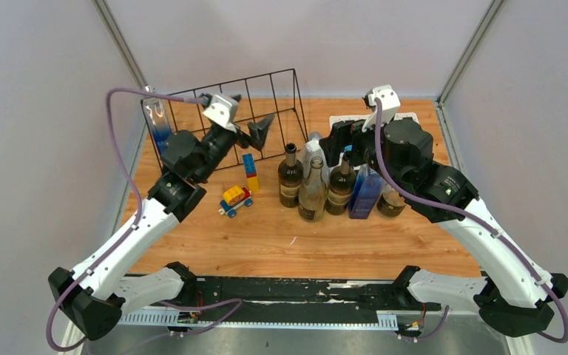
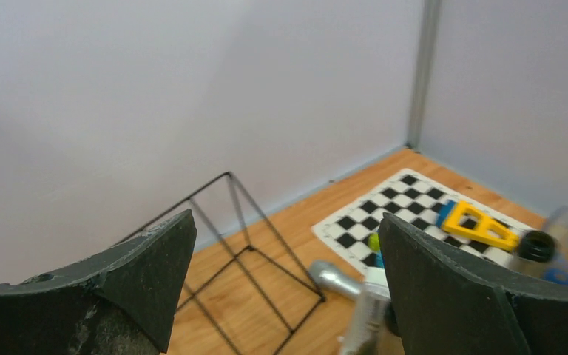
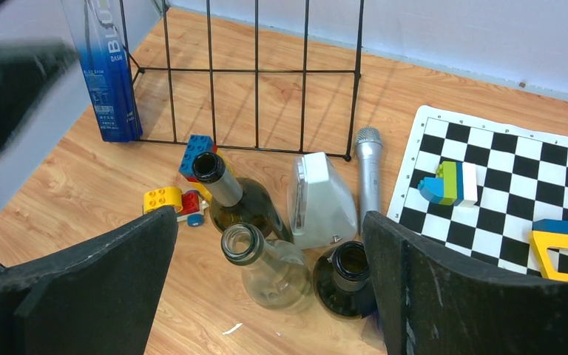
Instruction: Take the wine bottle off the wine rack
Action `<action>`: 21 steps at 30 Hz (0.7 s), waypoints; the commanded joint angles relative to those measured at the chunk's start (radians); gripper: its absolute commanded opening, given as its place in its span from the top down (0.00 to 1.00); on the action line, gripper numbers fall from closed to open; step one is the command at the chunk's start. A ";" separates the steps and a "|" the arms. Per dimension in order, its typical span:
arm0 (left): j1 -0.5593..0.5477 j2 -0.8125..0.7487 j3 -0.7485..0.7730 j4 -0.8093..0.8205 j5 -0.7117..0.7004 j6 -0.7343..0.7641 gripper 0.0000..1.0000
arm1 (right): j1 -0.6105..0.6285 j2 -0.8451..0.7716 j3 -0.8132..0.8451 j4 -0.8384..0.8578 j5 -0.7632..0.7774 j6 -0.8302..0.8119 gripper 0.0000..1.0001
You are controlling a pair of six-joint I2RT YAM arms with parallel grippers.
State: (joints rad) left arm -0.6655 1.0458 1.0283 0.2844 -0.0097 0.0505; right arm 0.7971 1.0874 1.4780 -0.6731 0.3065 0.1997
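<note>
Holding left claw (image 2: 287, 225) and right claw (image 3: 270, 218) wide open; neither is aimed at tall blue bottle (image 3: 107, 81) by black wire rack (image 3: 305, 72).

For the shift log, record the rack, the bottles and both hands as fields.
wine rack: back left, by the wall
blue bottle: upright at the rack's left end
clear bottle: upright among dark bottles, off the rack
left hand: open, empty, by the rack
right hand: open, empty, above the standing bottles
</note>
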 commanded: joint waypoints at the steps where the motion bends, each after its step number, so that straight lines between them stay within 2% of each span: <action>1: 0.157 -0.004 0.099 -0.216 -0.022 -0.054 0.00 | -0.004 -0.013 -0.010 0.045 0.002 -0.022 0.03; 5: 0.394 0.010 0.141 -0.310 -0.013 -0.183 0.00 | -0.003 -0.014 -0.014 0.046 0.010 -0.022 0.02; 9: 0.559 0.064 0.201 -0.408 -0.051 -0.268 0.00 | -0.005 0.008 0.012 0.011 0.010 -0.002 0.02; 16: 0.773 0.242 0.324 -0.520 -0.127 -0.301 0.00 | -0.004 0.096 0.158 -0.180 -0.031 0.048 0.02; 21: 0.871 0.336 0.366 -0.528 -0.170 -0.305 0.00 | -0.004 0.094 0.155 -0.210 -0.058 0.076 0.02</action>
State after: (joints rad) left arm 0.1528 1.3399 1.3396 -0.2131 -0.1329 -0.2276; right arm 0.7971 1.1950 1.6028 -0.8310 0.2768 0.2367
